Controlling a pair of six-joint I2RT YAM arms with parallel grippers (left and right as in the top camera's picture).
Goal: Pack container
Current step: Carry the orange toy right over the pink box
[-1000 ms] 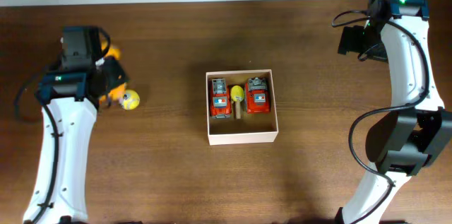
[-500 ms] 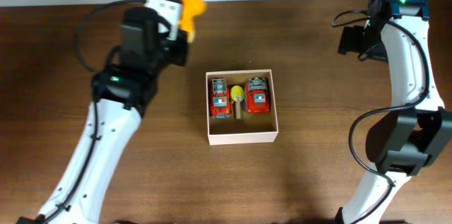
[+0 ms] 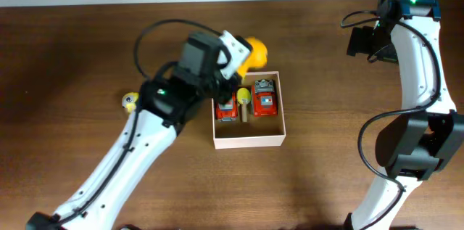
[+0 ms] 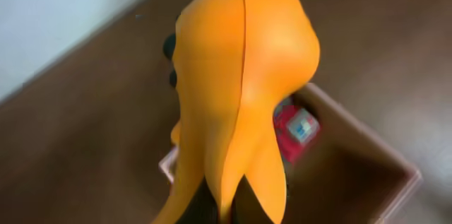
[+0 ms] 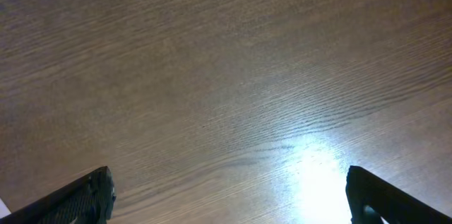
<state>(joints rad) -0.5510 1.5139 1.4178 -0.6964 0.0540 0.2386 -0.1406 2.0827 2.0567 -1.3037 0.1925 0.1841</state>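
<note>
**Orange toy held over the far rim of the container**

The left gripper [image 3: 241,53] is clenched on an orange toy [image 3: 255,51]. The toy is soft-looking, with a rounded head and tapering legs. It fills most of the left wrist view [image 4: 240,75] and partly hides the fingers that grip it. From overhead the toy sits over the middle of the container's far side, partly outside the far wall. The left arm reaches in from the near left.

The container stands near the middle of the table [image 3: 326,121]. It is a shallow square box with white walls and a tan floor. Packed in its far half are a left red car [image 3: 226,103] and a right red car [image 3: 264,97], with a yellow toy [image 3: 244,98] between them. The near half of the floor is bare. In the left wrist view one red car shows just right of the orange toy, down inside the box [image 4: 395,174].

A small yellow ball toy [image 3: 129,100] lies on the table, well left of the container and beside the left arm.

The right gripper [image 5: 229,196] is released, its two dark fingertips spread wide over bare wood. It hangs at the far right of the table, well apart from the container.
</note>
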